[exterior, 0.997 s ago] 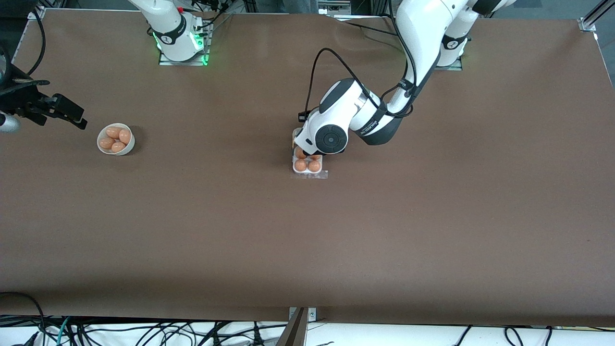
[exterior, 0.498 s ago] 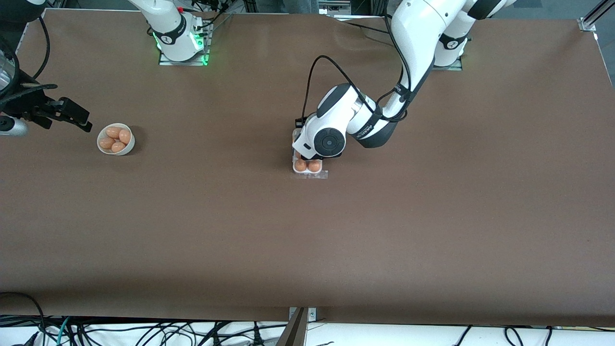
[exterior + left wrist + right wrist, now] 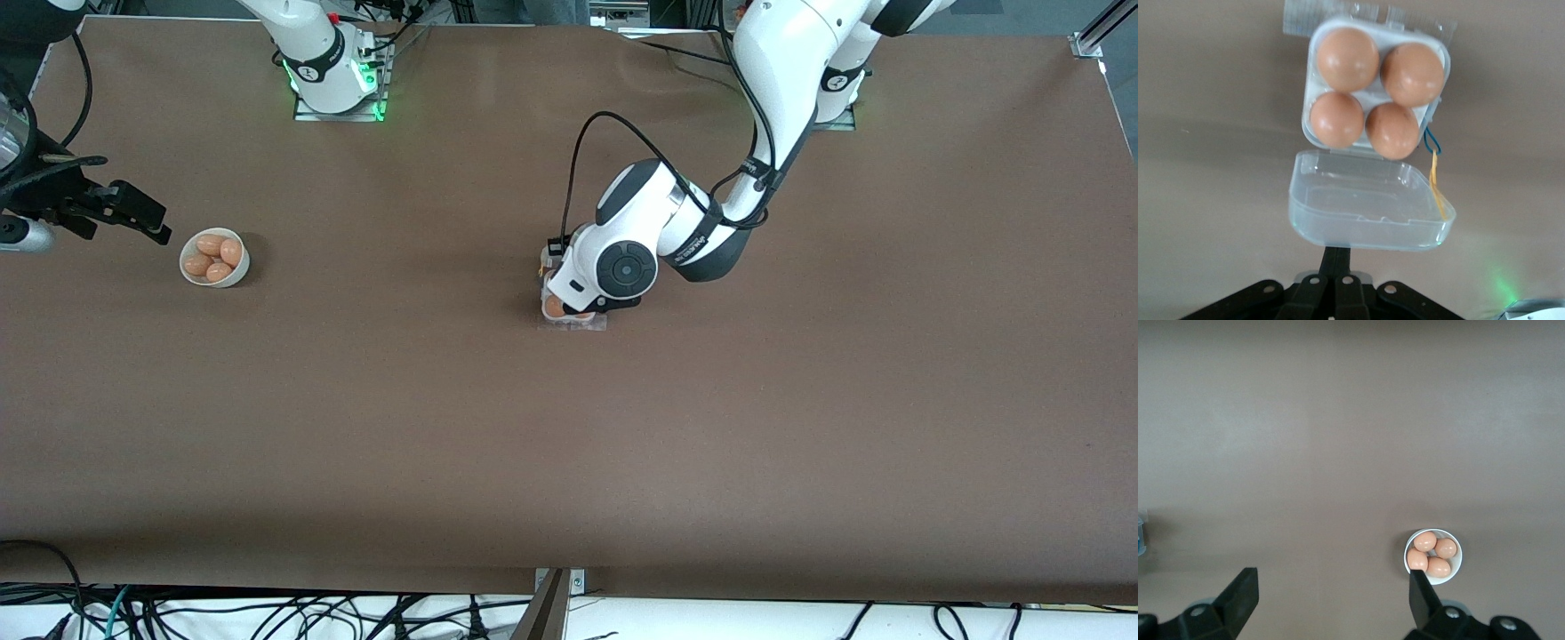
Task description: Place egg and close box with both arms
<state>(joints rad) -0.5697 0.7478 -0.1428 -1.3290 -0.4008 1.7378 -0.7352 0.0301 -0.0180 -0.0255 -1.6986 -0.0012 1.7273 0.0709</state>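
Note:
The box (image 3: 1313, 127) lies mid-table, and each cell of its whitish tray holds an orange-brown egg (image 3: 1347, 59). Its clear lid (image 3: 1368, 200) stands part-raised on the side farther from the front camera. My left gripper (image 3: 1337, 253) is shut and empty, with its fingertips against the lid's outer edge. In the front view the left wrist covers most of the box (image 3: 576, 322), and one egg (image 3: 555, 307) peeks out. My right gripper (image 3: 133, 213) waits open at the right arm's end of the table. In its wrist view the right gripper (image 3: 1331, 593) has nothing between its fingers.
A round white bowl (image 3: 242, 267) with several more eggs stands beside the right gripper; the right wrist view also shows the bowl (image 3: 1460, 553). A thin orange and blue tag (image 3: 1435, 180) hangs at the box's hinge. Brown tabletop surrounds the box.
The left wrist has moved toward the front camera over the box, covering more of the eggs. The right gripper has barely shifted.

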